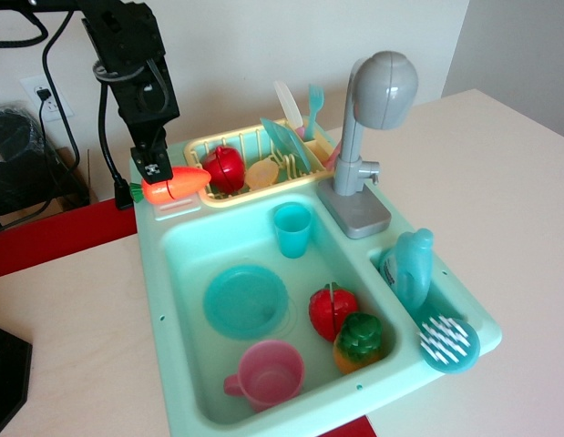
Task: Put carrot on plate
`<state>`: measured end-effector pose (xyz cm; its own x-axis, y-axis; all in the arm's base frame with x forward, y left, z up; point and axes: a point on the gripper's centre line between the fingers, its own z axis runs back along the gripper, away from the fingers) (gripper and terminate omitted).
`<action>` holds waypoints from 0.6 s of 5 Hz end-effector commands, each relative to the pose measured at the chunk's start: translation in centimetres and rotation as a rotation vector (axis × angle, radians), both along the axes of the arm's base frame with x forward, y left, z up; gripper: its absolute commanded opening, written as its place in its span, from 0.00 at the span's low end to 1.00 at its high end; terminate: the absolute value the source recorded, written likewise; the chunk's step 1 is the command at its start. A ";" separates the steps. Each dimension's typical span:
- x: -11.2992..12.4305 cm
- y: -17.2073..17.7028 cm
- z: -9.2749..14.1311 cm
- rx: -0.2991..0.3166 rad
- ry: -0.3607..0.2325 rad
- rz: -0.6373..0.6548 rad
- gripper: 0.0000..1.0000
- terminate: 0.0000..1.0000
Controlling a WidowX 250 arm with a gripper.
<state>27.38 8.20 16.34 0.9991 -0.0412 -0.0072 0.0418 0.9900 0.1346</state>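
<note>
The orange carrot (179, 184) with a green stub top lies on the sink's back left rim. The gripper is open at the carrot's orange part. The round teal-blue plate (245, 301) lies flat on the sink floor, below and to the right of the carrot.
The mint toy sink (168, 300) also holds a teal cup (292, 228), a pink cup (268, 374), a red apple (333, 310) and an orange fruit with a green cap (359, 342). A yellow rack (254, 164) with a red apple and an upright paler plate stands behind. A grey faucet (368, 137) stands at right.
</note>
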 end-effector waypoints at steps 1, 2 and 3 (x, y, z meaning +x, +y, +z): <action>0.0 0.0 0.0 0.000 0.000 0.000 1.00 0.00; 0.9 0.3 -1.2 0.009 -0.003 0.021 1.00 0.00; 1.5 0.5 -2.7 0.012 0.008 0.041 1.00 0.00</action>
<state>28.66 8.58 11.80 0.9980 -0.0009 -0.0637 0.0094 0.9911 0.1325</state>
